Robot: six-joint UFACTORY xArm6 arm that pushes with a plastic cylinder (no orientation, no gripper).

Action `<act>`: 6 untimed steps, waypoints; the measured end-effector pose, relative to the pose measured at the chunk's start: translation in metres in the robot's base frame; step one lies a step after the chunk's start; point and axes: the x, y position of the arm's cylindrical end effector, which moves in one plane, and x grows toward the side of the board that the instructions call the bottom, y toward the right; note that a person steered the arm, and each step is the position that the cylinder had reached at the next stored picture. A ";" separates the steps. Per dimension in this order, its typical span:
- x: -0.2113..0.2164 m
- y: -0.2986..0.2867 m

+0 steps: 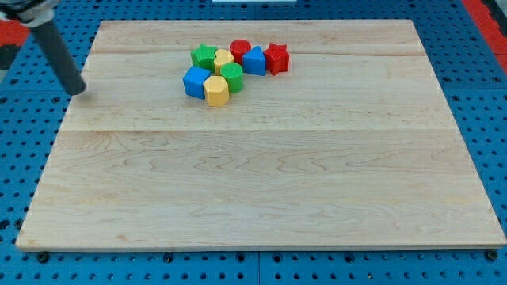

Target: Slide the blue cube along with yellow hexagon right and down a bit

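Observation:
The blue cube (195, 81) sits on the wooden board left of the yellow hexagon (216, 90), and the two touch. Both lie at the lower left of a block cluster near the view's top centre. My tip (77, 90) is at the board's left edge, far to the left of the blue cube, touching no block. The rod leans up toward the view's top left.
The cluster also holds a green star (204, 55), a yellow block (224, 60), a green block (232, 77), a red cylinder (240, 50), a blue block (254, 61) and a red star (276, 58). Blue pegboard (24, 119) surrounds the board.

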 end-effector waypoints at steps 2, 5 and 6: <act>-0.029 0.072; -0.012 0.202; -0.012 0.202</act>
